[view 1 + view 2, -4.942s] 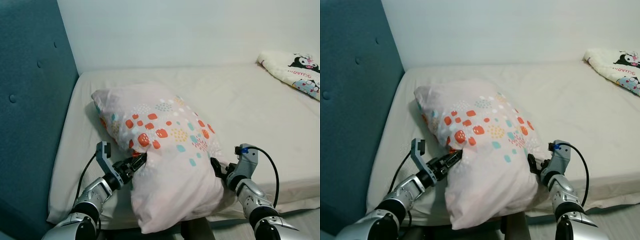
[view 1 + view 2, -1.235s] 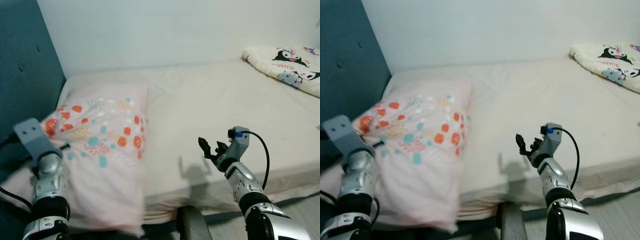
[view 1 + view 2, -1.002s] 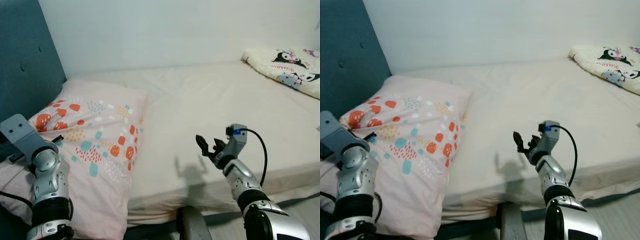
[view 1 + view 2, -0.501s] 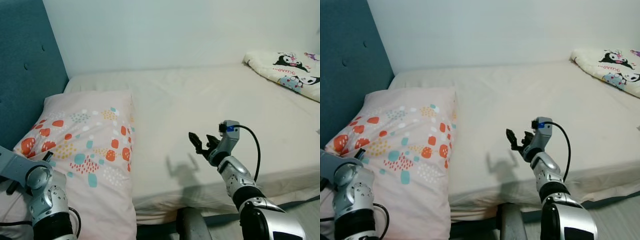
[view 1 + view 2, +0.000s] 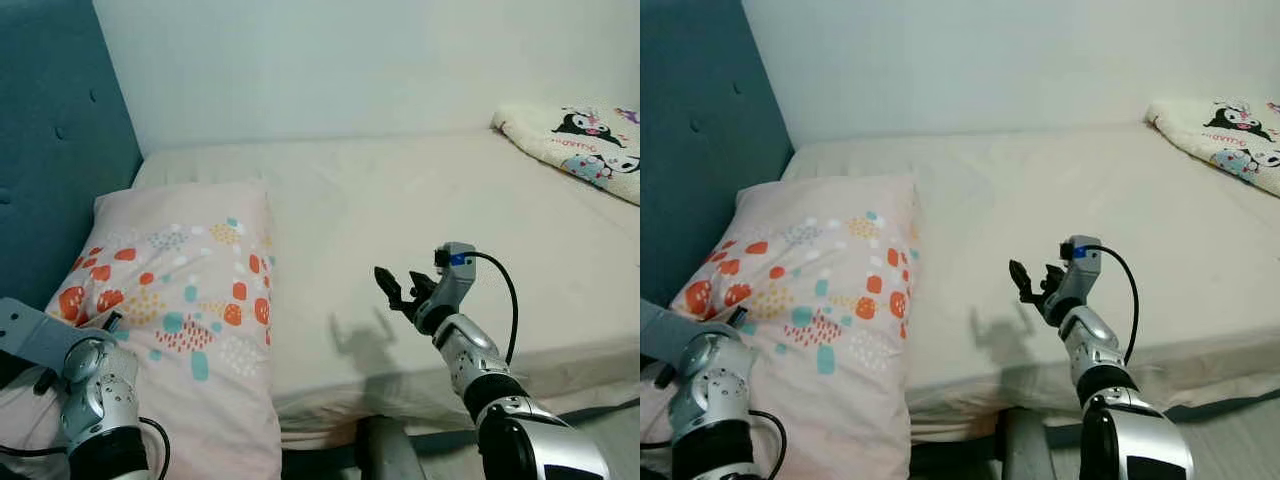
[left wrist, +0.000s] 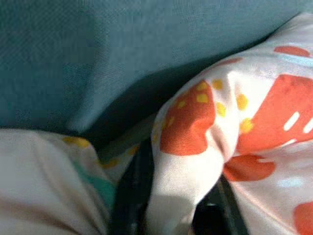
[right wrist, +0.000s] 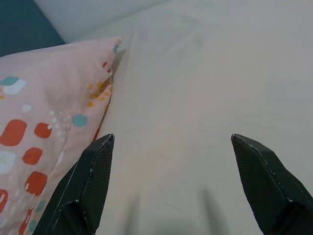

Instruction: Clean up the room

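Pink pillow [image 5: 175, 290] pinched in left pincer [image 6: 171, 196]; right pincer [image 5: 398, 290] wide apart (bare mattress [image 5: 400, 200] beneath).

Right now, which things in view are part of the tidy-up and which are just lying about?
In the job:
- pillow, at the headboard end, pinched by the left gripper
- right gripper, open above the mattress

Lying about:
- cartoon-print blanket, far right
- teal headboard

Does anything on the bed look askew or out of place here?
The patterned pillow sits by the teal headboard but hangs over the mattress's front edge, with a fold of it pinched in the left gripper. A cartoon-print blanket lies bunched at the far right corner. The right gripper hovers open, empty.
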